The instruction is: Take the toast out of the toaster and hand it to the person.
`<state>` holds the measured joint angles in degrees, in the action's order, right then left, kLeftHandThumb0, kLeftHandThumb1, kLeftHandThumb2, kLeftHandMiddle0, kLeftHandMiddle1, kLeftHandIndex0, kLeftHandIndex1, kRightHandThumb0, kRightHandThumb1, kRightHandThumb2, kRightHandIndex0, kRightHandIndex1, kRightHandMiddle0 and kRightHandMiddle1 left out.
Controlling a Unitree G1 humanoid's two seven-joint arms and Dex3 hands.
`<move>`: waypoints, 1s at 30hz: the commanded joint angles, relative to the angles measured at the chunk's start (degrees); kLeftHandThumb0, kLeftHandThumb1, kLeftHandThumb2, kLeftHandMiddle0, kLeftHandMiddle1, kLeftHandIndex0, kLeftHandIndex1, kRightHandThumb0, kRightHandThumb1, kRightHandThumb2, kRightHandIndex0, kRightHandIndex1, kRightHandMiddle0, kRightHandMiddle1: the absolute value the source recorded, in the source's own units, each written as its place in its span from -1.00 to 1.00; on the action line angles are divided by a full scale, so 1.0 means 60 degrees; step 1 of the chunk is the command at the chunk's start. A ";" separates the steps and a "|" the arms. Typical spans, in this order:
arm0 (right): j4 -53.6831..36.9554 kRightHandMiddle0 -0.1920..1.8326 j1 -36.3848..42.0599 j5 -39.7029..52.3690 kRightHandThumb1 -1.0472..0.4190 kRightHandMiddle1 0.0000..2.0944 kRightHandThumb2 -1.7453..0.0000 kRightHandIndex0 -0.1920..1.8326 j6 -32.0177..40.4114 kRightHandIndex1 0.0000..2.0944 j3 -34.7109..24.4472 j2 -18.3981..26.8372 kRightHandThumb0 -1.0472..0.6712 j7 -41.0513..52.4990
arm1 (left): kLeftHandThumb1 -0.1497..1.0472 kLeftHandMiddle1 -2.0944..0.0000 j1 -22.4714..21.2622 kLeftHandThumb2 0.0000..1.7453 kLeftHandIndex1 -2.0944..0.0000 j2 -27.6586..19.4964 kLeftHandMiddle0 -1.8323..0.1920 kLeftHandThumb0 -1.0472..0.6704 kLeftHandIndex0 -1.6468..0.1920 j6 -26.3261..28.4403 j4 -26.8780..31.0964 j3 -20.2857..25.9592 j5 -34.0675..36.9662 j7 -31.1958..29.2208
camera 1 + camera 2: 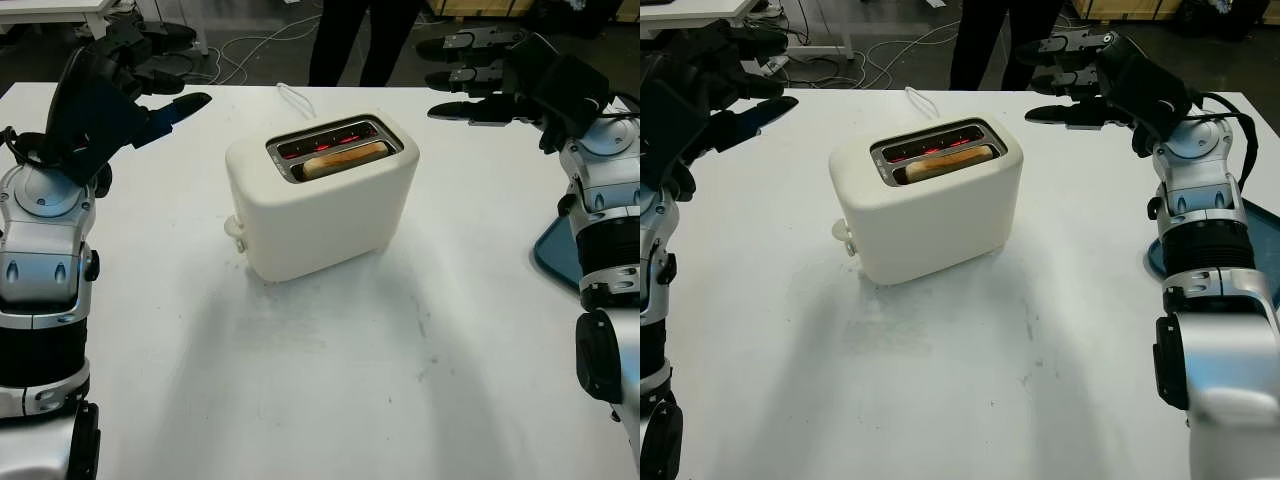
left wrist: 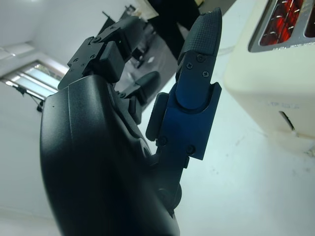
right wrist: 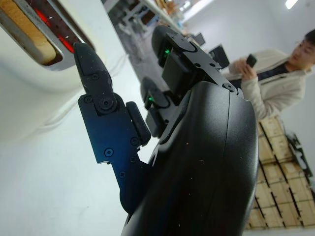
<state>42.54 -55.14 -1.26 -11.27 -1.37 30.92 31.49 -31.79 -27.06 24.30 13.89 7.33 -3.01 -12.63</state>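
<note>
While toast (image 1: 343, 157) sits in the toaster (image 1: 320, 195), open left hand (image 1: 135, 70) and right hand (image 1: 490, 75) flank it.

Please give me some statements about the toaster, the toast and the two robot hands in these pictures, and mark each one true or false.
1. The toast sits in the toaster's nearer slot. True.
2. The left hand holds the toast. False: it is open, raised to the toaster's left.
3. The farther slot glows red. True.
4. The right hand presses on the toaster. False: it is open, in the air to the toaster's right.
5. The toaster lies on its side. False: it stands upright on the white table.
</note>
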 commanded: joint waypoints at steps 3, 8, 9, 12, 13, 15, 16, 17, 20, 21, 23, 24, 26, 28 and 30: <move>-0.0078 -0.14 -0.0064 0.0013 -0.57 -1.00 1.00 -0.16 0.0028 -0.93 -0.0024 -0.0010 -0.28 -0.0022 | 0.79 0.16 0.0189 -0.99 0.52 -0.0061 0.55 -0.49 0.38 0.0092 0.0128 0.0067 -0.0026 -0.0004; -0.0001 -0.15 -0.0071 0.0101 -0.57 -0.99 1.00 -0.16 0.0023 -0.93 -0.0050 -0.0019 -0.28 0.0081 | 0.79 0.17 0.0245 -0.98 0.54 -0.0054 0.54 -0.51 0.36 0.0049 0.0145 0.0100 -0.0030 0.0029; 0.0005 -0.15 -0.0069 0.0104 -0.57 -0.99 1.00 -0.16 0.0021 -0.93 -0.0045 -0.0018 -0.29 0.0081 | 0.79 0.18 0.0253 -0.98 0.54 -0.0052 0.54 -0.50 0.36 0.0054 0.0152 0.0106 -0.0027 0.0030; 0.0039 -0.14 -0.0067 0.0057 -0.57 -0.99 1.00 -0.15 -0.0082 -0.93 -0.0019 -0.0024 -0.30 0.0021 | 0.79 0.19 0.0272 -0.98 0.56 -0.0062 0.53 -0.49 0.34 0.0039 0.0166 0.0104 -0.0052 0.0038; 0.0013 -0.14 -0.0052 0.0008 -0.57 -0.99 1.00 -0.15 -0.0123 -0.93 0.0004 -0.0009 -0.29 -0.0017 | 0.79 0.19 0.0277 -0.98 0.56 -0.0070 0.53 -0.50 0.34 0.0028 0.0168 0.0102 -0.0063 0.0038; -0.0038 -0.14 -0.0039 -0.0031 -0.57 -0.99 1.00 -0.15 -0.0127 -0.92 0.0036 0.0027 -0.29 0.0003 | 0.79 0.19 0.0285 -0.98 0.57 -0.0074 0.53 -0.51 0.33 0.0002 0.0160 0.0101 -0.0087 0.0051; -0.0025 -0.14 -0.0045 0.0001 -0.58 -0.99 1.00 -0.15 -0.0107 -0.93 0.0024 0.0014 -0.28 0.0033 | 0.79 0.20 0.0290 -0.98 0.58 -0.0073 0.52 -0.51 0.33 -0.0004 0.0159 0.0102 -0.0092 0.0054; -0.0020 -0.14 -0.0045 0.0030 -0.58 -0.99 1.00 -0.16 -0.0085 -0.93 0.0010 0.0000 -0.27 0.0048 | 0.79 0.20 0.0295 -0.97 0.58 -0.0088 0.52 -0.51 0.33 -0.0014 0.0156 0.0098 -0.0107 0.0049; -0.0072 -0.14 -0.0041 0.0049 -0.57 -0.99 1.00 -0.16 0.0145 -0.93 -0.0005 -0.0032 -0.29 -0.0003 | 0.79 0.20 0.0311 -0.97 0.59 -0.0119 0.51 -0.50 0.32 -0.0026 0.0164 0.0094 -0.0125 0.0028; -0.0070 -0.15 -0.0048 0.0055 -0.57 -1.00 1.00 -0.17 0.0196 -0.93 -0.0006 -0.0040 -0.29 -0.0004 | 0.79 0.20 0.0318 -0.97 0.60 -0.0119 0.51 -0.50 0.32 -0.0046 0.0161 0.0097 -0.0126 0.0032; -0.0049 -0.15 -0.0060 0.0123 -0.56 -1.00 1.00 -0.17 0.0226 -0.93 -0.0034 -0.0050 -0.30 0.0066 | 0.79 0.21 0.0323 -0.98 0.60 -0.0090 0.51 -0.50 0.31 -0.0016 0.0180 0.0109 -0.0107 0.0044; -0.0051 -0.15 -0.0053 0.0134 -0.56 -1.00 1.00 -0.17 0.0200 -0.93 -0.0043 -0.0047 -0.29 0.0072 | 0.79 0.21 0.0323 -0.98 0.61 -0.0079 0.51 -0.50 0.31 0.0001 0.0190 0.0110 -0.0100 0.0046; -0.0066 -0.15 -0.0037 0.0143 -0.56 -1.00 1.00 -0.17 0.0180 -0.93 -0.0051 -0.0050 -0.29 0.0063 | 0.79 0.21 0.0320 -0.98 0.61 -0.0060 0.51 -0.50 0.31 0.0052 0.0200 0.0119 -0.0072 0.0041; -0.0079 -0.14 -0.0029 0.0117 -0.56 -0.99 1.00 -0.17 0.0170 -0.93 -0.0037 -0.0052 -0.29 0.0036 | 0.79 0.21 0.0320 -0.98 0.62 -0.0050 0.51 -0.50 0.31 0.0082 0.0206 0.0124 -0.0052 0.0031; -0.0112 -0.14 -0.0022 0.0062 -0.56 -0.99 1.00 -0.17 0.0202 -0.93 -0.0007 -0.0029 -0.30 0.0006 | 0.79 0.21 0.0333 -0.98 0.63 -0.0084 0.50 -0.48 0.30 -0.0001 0.0191 0.0096 -0.0088 0.0010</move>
<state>42.54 -55.13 -0.87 -10.72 -1.36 30.91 31.64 -30.59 -27.19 24.29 14.29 7.69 -3.25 -12.62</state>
